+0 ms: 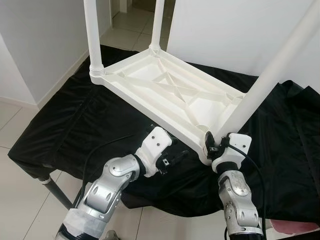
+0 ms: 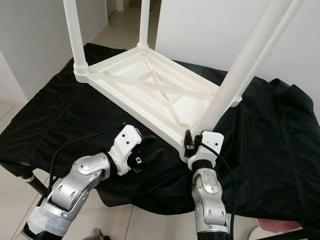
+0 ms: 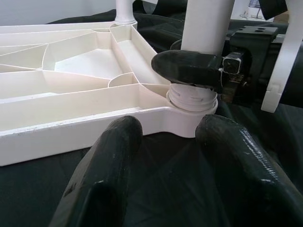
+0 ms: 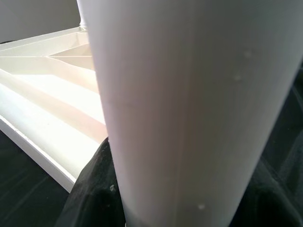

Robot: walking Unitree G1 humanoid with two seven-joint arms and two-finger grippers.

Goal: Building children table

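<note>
1 upturned white plastic table on black cloth, pale floor tiles, white walls, right gripper clamped on near white leg, left gripper fingers apart.

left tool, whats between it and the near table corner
Only bare black cloth between the open left tool and the corner, seen in the left wrist view.

A low platform draped in a glossy black cloth stands on a pale tiled floor, one grey metal leg showing beneath its near-left edge. Upside down on the cloth lies a white moulded-plastic children's table top, ribbed underside up. White tubular legs rise from its corners.
</note>
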